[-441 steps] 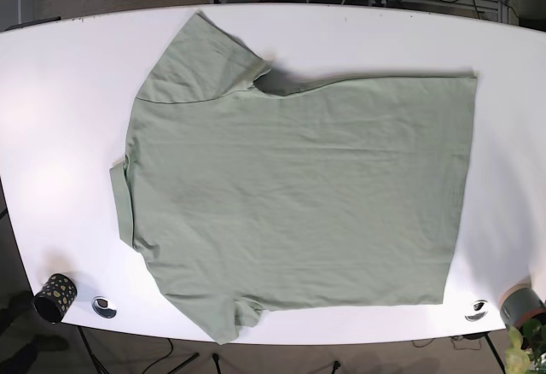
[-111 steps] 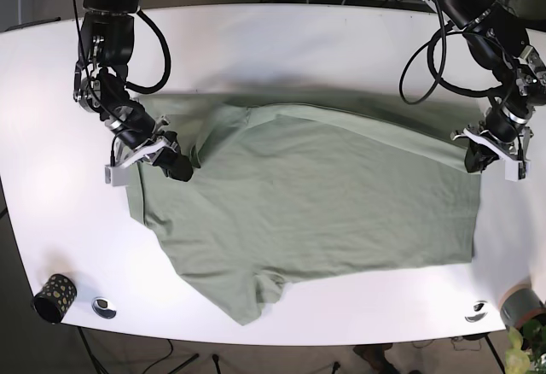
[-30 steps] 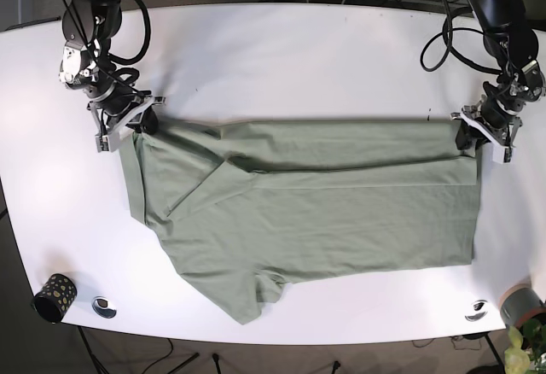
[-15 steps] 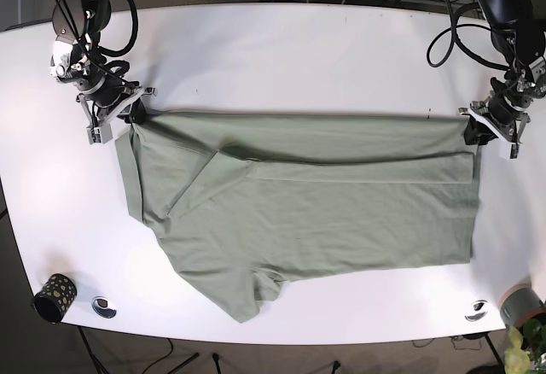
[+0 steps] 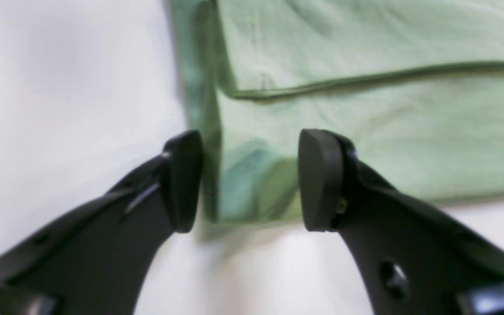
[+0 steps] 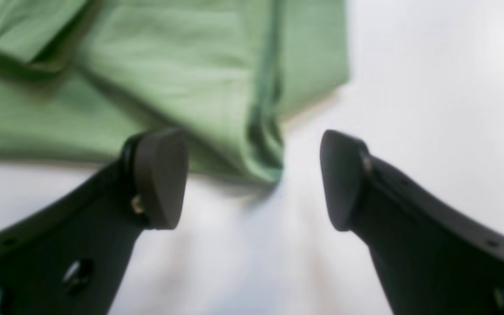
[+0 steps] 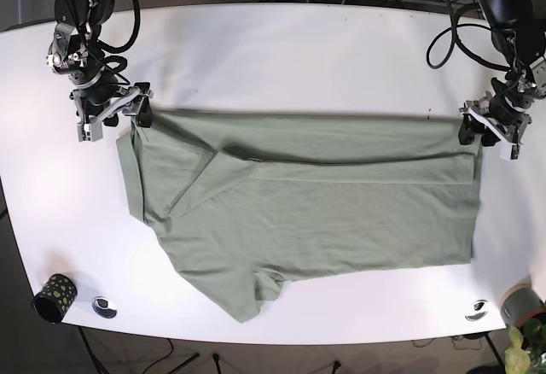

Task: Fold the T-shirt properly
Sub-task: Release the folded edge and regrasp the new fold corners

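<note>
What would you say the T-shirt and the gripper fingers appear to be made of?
T-shirt: soft matte green knit, probably cotton jersey, as it creases and shows stitched hems. Left gripper and right gripper fingers: smooth black, likely moulded plastic, with a faint sheen.

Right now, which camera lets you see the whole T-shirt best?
The base view: the whole T-shirt shows, its top part folded over. The left wrist view shows one corner between the open left hand; the right wrist view shows another by the open right hand.

Plain sage-green T-shirt (image 7: 324, 203), white table (image 7: 281, 58), black claws, black cup with pale speckles (image 7: 55, 295)
</note>
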`<move>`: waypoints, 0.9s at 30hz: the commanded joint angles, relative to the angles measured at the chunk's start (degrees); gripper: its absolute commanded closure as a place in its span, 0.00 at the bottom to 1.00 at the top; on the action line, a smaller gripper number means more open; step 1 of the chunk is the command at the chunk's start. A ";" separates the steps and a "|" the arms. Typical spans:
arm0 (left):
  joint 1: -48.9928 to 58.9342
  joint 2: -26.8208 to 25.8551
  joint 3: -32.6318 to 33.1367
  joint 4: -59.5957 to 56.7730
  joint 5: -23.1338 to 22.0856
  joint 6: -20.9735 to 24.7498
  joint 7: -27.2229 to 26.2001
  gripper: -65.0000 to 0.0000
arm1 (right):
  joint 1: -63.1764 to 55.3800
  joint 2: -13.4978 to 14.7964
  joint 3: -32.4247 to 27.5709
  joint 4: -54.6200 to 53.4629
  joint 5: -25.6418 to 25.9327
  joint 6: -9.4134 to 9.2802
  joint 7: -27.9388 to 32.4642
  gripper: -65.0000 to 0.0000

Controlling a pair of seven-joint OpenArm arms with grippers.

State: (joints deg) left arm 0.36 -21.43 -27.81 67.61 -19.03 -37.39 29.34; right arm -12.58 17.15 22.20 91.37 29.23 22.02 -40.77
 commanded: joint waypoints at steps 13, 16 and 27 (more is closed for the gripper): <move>-0.32 -1.03 -1.15 2.41 -0.71 0.33 -1.17 0.43 | 4.01 -1.45 -0.35 -7.37 0.79 0.62 0.82 0.30; -0.32 -1.03 -1.15 2.41 -0.62 0.33 -1.17 0.44 | 4.10 -1.89 -2.37 -7.99 0.79 0.62 0.99 0.32; -3.57 -1.12 1.75 -7.00 -0.71 -0.02 -1.43 0.86 | 4.18 -2.16 -3.16 -7.81 0.70 0.62 0.99 0.86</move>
State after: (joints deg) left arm -2.57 -21.78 -26.20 60.84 -20.10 -37.12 27.16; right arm -8.60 14.46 19.03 83.09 30.22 22.55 -38.83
